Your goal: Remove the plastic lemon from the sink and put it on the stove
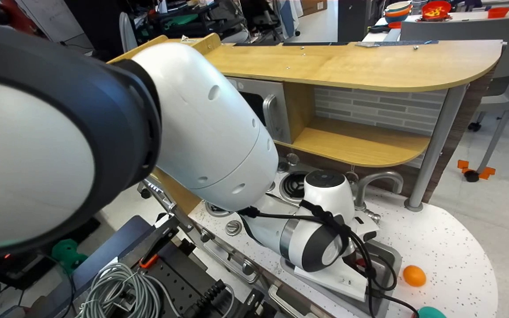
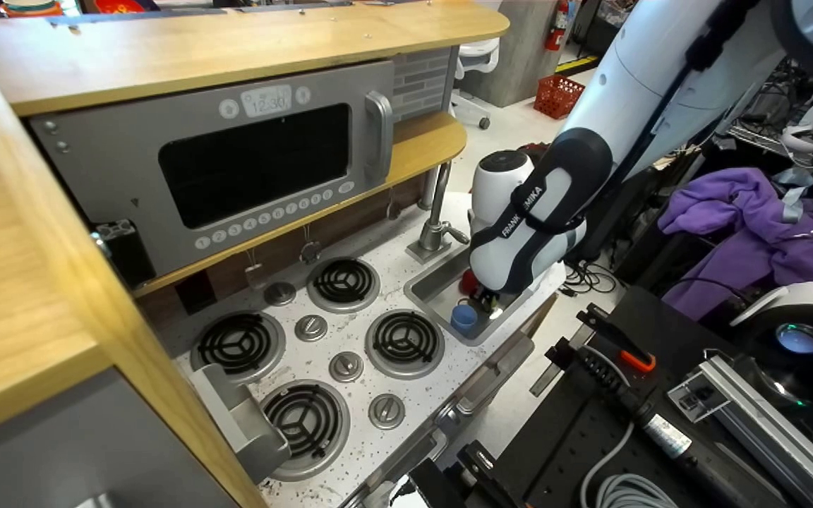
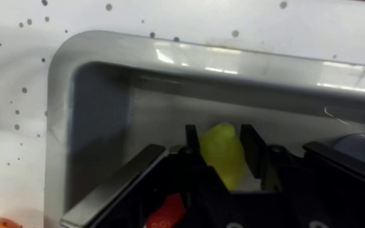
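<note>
The yellow plastic lemon (image 3: 223, 152) lies between my gripper's (image 3: 219, 134) two black fingers in the wrist view. Both fingers press close against its sides, and its tip points up the picture. The lemon is over the sink floor; whether it touches the floor cannot be told. The metal sink (image 3: 106, 47) surrounds them. The sink (image 2: 415, 291) and gripper (image 2: 485, 300) also show in an exterior view, where the lemon is hidden. The stove, with several black coil burners (image 2: 405, 340) and knobs, lies beside the sink.
A blue cup (image 2: 464, 319) and a red object (image 2: 468, 282) are in the sink. A faucet (image 2: 436, 219) stands at its back edge. An orange ball (image 1: 414, 276) and a teal object (image 1: 430, 312) sit on the counter. A wooden shelf (image 1: 360, 143) and microwave (image 2: 258, 162) overhang behind.
</note>
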You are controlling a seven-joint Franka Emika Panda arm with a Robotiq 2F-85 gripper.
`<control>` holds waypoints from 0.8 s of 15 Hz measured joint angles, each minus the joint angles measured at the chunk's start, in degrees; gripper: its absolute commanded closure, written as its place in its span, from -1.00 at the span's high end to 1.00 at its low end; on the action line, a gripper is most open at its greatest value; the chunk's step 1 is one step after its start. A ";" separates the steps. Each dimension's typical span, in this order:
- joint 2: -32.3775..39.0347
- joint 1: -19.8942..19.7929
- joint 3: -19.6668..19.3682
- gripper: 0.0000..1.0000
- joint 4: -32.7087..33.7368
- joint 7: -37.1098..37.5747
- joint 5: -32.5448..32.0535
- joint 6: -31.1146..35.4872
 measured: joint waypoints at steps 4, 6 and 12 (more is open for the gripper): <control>-3.13 -0.48 0.82 -0.74 -3.73 0.47 0.20 0.00; -7.02 -1.39 1.51 -0.74 -7.65 0.49 0.28 0.01; -22.97 -5.04 3.59 -0.74 -22.63 0.40 0.37 0.02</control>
